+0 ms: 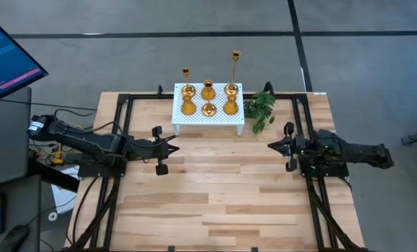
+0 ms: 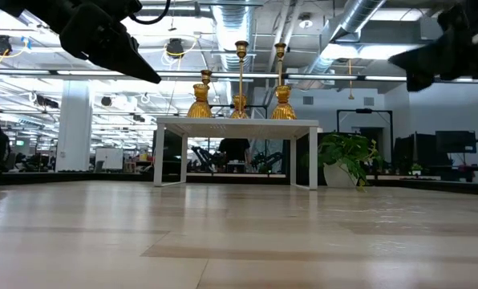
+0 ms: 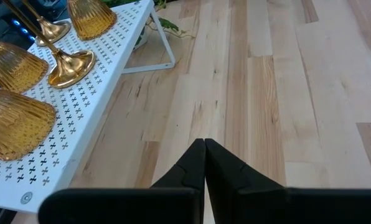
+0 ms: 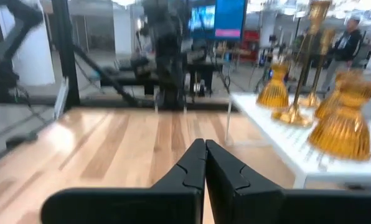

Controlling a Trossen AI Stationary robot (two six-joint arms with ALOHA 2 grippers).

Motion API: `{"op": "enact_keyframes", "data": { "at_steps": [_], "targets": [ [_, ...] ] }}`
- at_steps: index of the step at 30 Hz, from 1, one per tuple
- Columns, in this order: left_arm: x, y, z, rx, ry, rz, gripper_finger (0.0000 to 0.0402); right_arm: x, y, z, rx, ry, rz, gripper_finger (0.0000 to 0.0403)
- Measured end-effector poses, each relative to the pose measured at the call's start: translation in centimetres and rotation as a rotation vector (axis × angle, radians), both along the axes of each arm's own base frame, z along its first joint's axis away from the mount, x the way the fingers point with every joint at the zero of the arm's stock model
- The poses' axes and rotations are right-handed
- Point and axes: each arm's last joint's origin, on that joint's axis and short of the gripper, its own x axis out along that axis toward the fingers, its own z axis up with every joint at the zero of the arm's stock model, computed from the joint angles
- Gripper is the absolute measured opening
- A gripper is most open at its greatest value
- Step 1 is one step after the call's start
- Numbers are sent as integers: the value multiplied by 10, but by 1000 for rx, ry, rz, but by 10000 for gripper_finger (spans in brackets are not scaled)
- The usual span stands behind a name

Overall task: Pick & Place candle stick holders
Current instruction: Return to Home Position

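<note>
Light wooden table (image 1: 215, 203), open workshop beyond. White perforated stand (image 1: 207, 120) at the table's far middle, bearing the gold candle stick holders (image 1: 208, 91), squat ribbed and tall thin-stemmed, all upright. Green plant sprig (image 1: 261, 108) just beside the stand, on the right arm's side. Left gripper (image 1: 175, 148): fingers pressed together, empty, raised near the stand's front. Right gripper (image 1: 271, 145): likewise closed, empty, near the sprig.

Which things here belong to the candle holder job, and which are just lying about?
Job:
- shiny gold candle stick holders
- white perforated stand they sit on
- left gripper and right gripper, both shut, empty

Lying about:
- green leafy plant sprig beside the stand
- dark monitor off the table's left
</note>
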Motion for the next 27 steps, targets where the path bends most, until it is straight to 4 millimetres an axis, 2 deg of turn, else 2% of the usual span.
{"op": "enact_keyframes", "data": {
  "at_steps": [11, 27],
  "targets": [
    [0, 0, 0, 0, 0, 0, 8, 4, 0, -18, -2, 54, 0, 0],
    [0, 0, 0, 3, -3, -1, 8, 4, 1, -19, -69, 61, 27, 0]
  ]
}}
